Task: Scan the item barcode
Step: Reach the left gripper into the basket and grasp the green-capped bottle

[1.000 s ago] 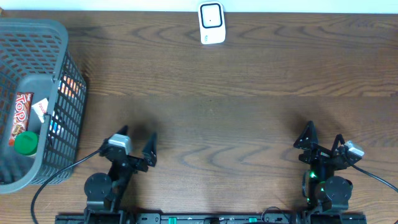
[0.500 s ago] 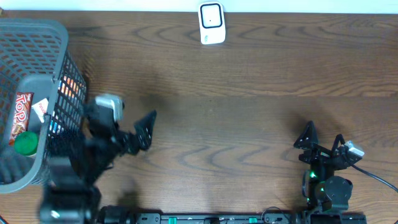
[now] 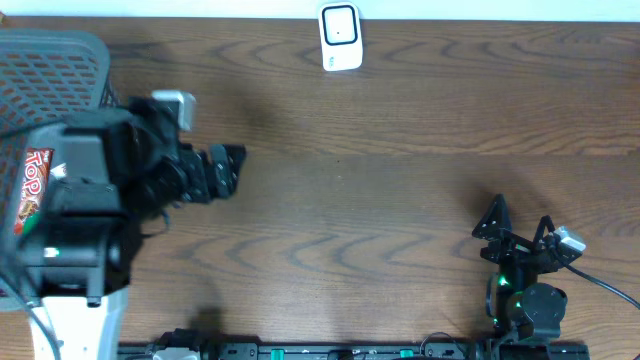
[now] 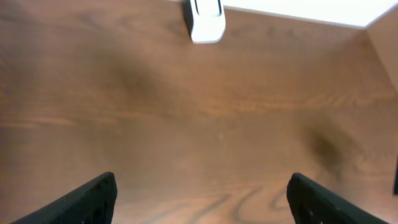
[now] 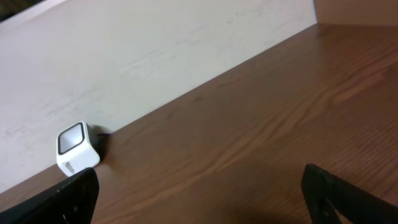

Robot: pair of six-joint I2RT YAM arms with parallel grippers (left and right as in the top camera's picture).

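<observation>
The white barcode scanner [image 3: 340, 38] stands at the table's far edge; it also shows in the left wrist view as the scanner [image 4: 206, 18] and in the right wrist view as the scanner [image 5: 76, 149]. A red snack pack [image 3: 33, 185] lies in the grey mesh basket [image 3: 60, 55] at the left, half hidden by my raised left arm. My left gripper [image 3: 228, 170] hangs open and empty over bare table just right of the basket; the left gripper [image 4: 202, 200] shows only wood between its fingers. My right gripper [image 3: 520, 215] rests open and empty near the front right.
The left arm's body covers most of the basket and its other contents in the overhead view. A pale wall [image 5: 155, 56] runs behind the scanner. Brown wood tabletop [image 3: 400, 180] stretches between the two arms.
The left arm has risen from its rest pose and moved up and toward the table's far side, its gripper staying open. The right arm has not moved.
</observation>
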